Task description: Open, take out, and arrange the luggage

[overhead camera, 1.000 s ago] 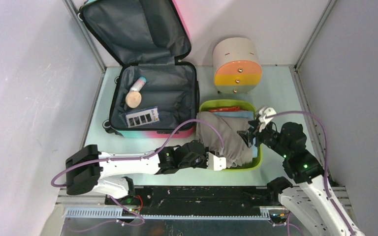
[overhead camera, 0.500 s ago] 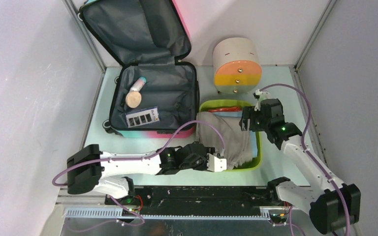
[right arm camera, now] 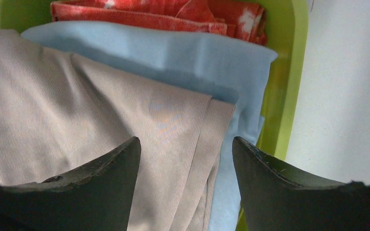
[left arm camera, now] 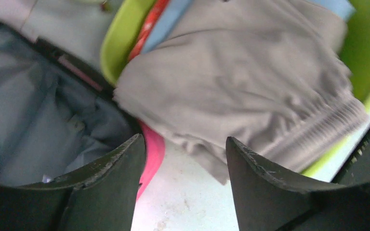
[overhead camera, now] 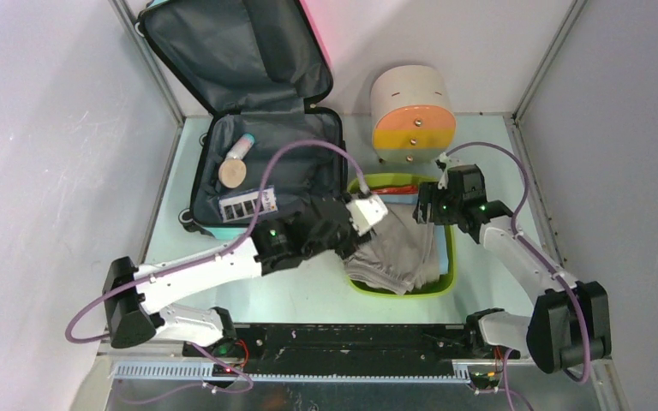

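Note:
The luggage (overhead camera: pixel 274 163) lies open at the back left, its lid leaning on the wall; the grey lining (left arm camera: pixel 38 120) and pink edge (left arm camera: pixel 154 149) show in the left wrist view. A tube (overhead camera: pixel 242 147), a round wooden piece (overhead camera: pixel 232 173) and a card (overhead camera: pixel 247 204) rest inside. My left gripper (overhead camera: pixel 361 216) (left arm camera: pixel 184 139) hangs open and empty between the luggage and the green tray (overhead camera: pixel 448 257). My right gripper (overhead camera: pixel 428 210) (right arm camera: pixel 185 139) is open above the grey garment (right arm camera: pixel 77 106) at the tray's back right.
The tray's rim (left arm camera: pixel 120 38) (right arm camera: pixel 289 72) encloses the grey garment (overhead camera: pixel 398 248) (left arm camera: pixel 250 72), a blue cloth (right arm camera: pixel 173 53) and a red cloth (right arm camera: pixel 149 12). A beige cylinder (overhead camera: pixel 411 111) with an orange-yellow face stands behind the tray. Walls close in on both sides.
My left gripper opened, let go of the grey garment at the tray's front and swung back toward the luggage. My right gripper came down over the tray, still open.

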`<state>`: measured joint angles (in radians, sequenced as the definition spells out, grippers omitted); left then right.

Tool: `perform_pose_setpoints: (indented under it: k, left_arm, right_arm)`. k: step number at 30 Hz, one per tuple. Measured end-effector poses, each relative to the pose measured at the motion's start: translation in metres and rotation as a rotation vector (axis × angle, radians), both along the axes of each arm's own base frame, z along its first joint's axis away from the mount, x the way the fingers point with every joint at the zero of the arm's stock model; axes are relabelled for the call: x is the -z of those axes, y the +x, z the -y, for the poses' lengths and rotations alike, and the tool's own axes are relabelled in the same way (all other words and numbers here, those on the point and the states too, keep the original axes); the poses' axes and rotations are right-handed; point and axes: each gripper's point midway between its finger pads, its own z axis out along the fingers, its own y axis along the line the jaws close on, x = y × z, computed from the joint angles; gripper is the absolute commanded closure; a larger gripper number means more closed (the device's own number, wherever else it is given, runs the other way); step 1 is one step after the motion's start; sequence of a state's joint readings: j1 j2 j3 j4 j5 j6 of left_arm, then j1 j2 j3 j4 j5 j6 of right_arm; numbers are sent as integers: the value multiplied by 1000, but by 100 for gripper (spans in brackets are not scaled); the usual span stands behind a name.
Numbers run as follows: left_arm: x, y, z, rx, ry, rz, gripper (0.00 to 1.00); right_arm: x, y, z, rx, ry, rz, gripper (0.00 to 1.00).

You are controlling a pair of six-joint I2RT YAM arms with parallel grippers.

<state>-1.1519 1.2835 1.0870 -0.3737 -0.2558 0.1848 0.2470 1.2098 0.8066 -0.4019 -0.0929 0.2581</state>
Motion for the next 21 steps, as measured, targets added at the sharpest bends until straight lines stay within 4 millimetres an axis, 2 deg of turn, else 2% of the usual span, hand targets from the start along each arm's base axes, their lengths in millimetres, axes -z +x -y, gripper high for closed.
perform_pose_setpoints:
  k: [2, 7, 12, 15, 17, 21]
  left_arm:
    - [-6, 20, -13, -98, -42, -41, 20]
    - [-2, 52, -38, -250, -96, -133, 18]
    - [-12, 96, -22, -300, -159, -210, 17]
    - [-1, 124, -13, -308, -158, -257, 17]
    - [13, 136, -10, -300, -144, -301, 18]
    - [37, 147, -7, -239, -73, -362, 19]
  right_arm:
    - [2, 6, -1, 1, -3, -12, 29]
    - [15, 15, -4, -9, -1, -46, 36]
    - [20, 16, -7, -22, 1, -59, 38]
    - [21, 18, -7, -27, 1, -56, 41]
    - [22, 18, -7, -31, -3, -56, 47]
    - [23, 21, -7, -40, -13, -47, 69]
